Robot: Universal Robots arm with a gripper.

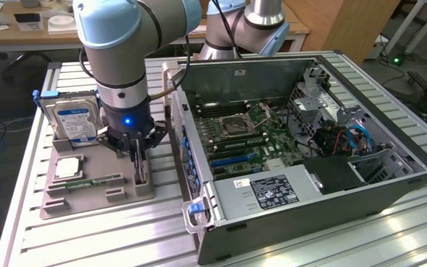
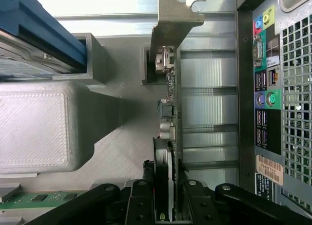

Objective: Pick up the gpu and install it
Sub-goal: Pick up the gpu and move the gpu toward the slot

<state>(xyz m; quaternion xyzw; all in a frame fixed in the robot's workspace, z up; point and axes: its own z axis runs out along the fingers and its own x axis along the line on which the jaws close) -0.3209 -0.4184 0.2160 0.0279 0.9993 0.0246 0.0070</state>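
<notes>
gpu (image 2: 167,64) end hidden by hand (image 2: 170,188), hard drive (image 2: 29,40) cropped

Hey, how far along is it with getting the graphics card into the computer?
Done: the claw is down over the graphics card. In hand: the card stands on edge in the grey tray, not lifted. Left: the whole install; the open computer holds no graphics card.

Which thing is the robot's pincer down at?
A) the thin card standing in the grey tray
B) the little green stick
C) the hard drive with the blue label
A: the pincer sits over the thin gpu standing on edge in the grey tray.
</notes>
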